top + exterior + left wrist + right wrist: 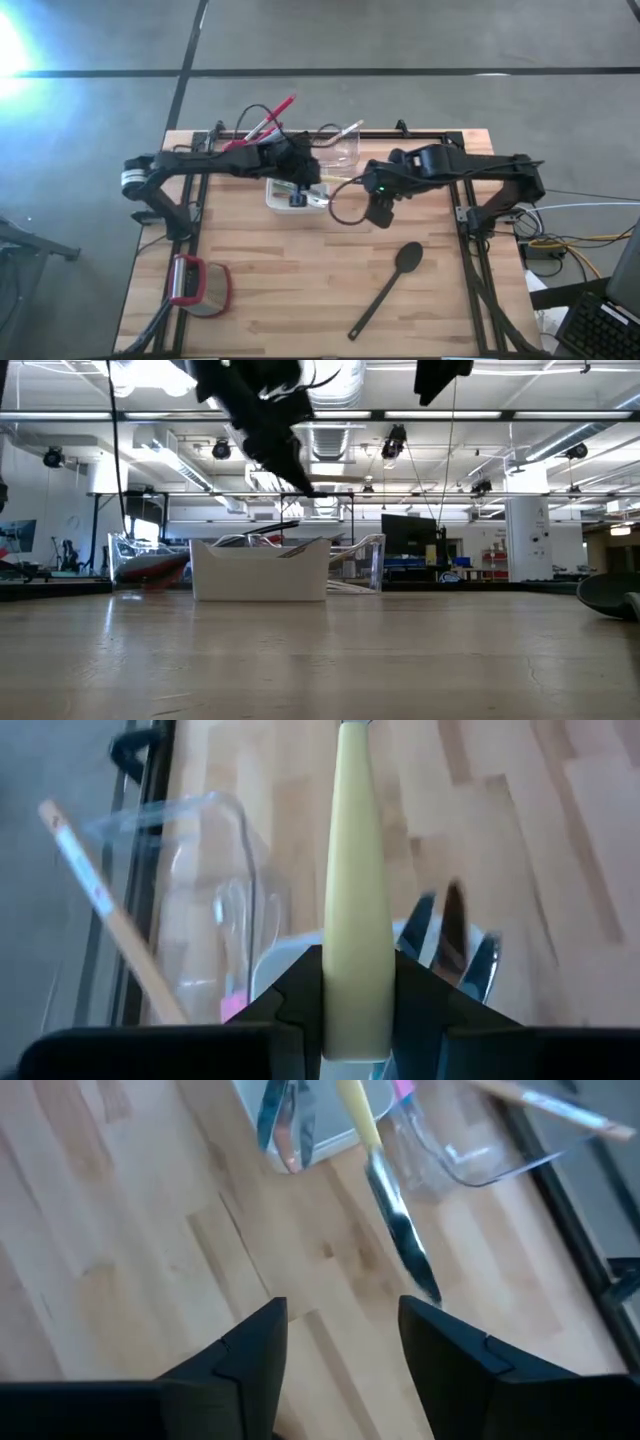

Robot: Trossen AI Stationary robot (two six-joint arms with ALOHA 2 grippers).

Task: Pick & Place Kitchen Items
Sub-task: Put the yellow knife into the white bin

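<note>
My left gripper [303, 170] is above the white square dish [280, 197] and is shut on a knife with a pale yellow handle [352, 890]. Its metal blade [402, 1240] sticks out toward my right gripper. My right gripper [380, 212] is open and empty over bare table to the right of the dish; its fingers [250, 1350] stand near the blade's tip. A black spoon [388, 288] lies flat on the table, near right. The dish holds metal utensils [285, 1120]. A red thing [272, 115] sticks out behind the left arm. My left gripper pinches the knife's yellow handle near its butt end [352, 1010] between its two fingers [425, 1005]. The knife runs along the fingers and out past them, blade foremost. In the low view it sticks out about level from the gripper [268, 420], clear of dish and table.
A clear plastic tub [338, 150] stands just behind the dish, with a pale stick [105, 920] leaning in it. A red-and-grey rounded gadget [197, 285] lies near left. Bare wood lies in the table's near middle. Dark frame rails [475, 270] run along the table's sides.
</note>
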